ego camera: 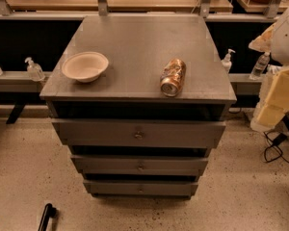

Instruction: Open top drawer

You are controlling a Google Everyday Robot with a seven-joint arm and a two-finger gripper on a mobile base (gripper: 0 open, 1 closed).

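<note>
You found the top drawer (138, 134) directly beneath the desk (135, 37) top, knob centred on its front, while your hand (47, 218) sat at the right, beside the desk top, its open-or-closed state indeterminable.

The top drawer (96, 134), wide flat grey front with one small round knob, sits closed, gripper (47, 216) at the right edge.

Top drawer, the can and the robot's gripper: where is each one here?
top drawer (137, 134), camera view, on the middle of its grey front.
can (173, 77), camera view, on its copper side.
gripper (47, 217), camera view, on the pale piece at the right edge.
</note>
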